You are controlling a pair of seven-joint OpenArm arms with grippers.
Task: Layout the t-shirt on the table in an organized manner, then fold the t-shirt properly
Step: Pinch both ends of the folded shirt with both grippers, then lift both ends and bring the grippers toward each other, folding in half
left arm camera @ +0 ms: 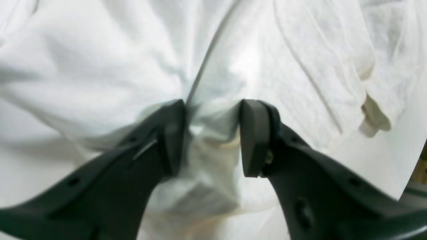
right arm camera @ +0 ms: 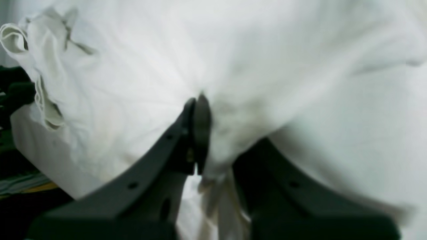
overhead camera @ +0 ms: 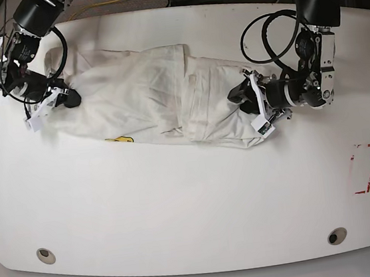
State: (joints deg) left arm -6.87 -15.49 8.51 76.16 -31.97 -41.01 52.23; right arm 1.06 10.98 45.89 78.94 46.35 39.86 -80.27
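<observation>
Fingers of the left arm [left arm camera: 211, 133] and the right arm [right arm camera: 203, 133] are each pinched on cloth at opposite ends of the t-shirt [overhead camera: 160, 94]. It is stretched across the far counter [overhead camera: 179, 206], wrinkled and bunched; flattening and folding are not yet done.

You see the t-shirt [overhead camera: 160, 98], white and creased, stretched sideways as a bunched band across the far half of the table [overhead camera: 179, 206], a sliver of yellow-orange print showing at its near edge. The table is glossy white, with two grey grommet holes and a red tape rectangle.
</observation>
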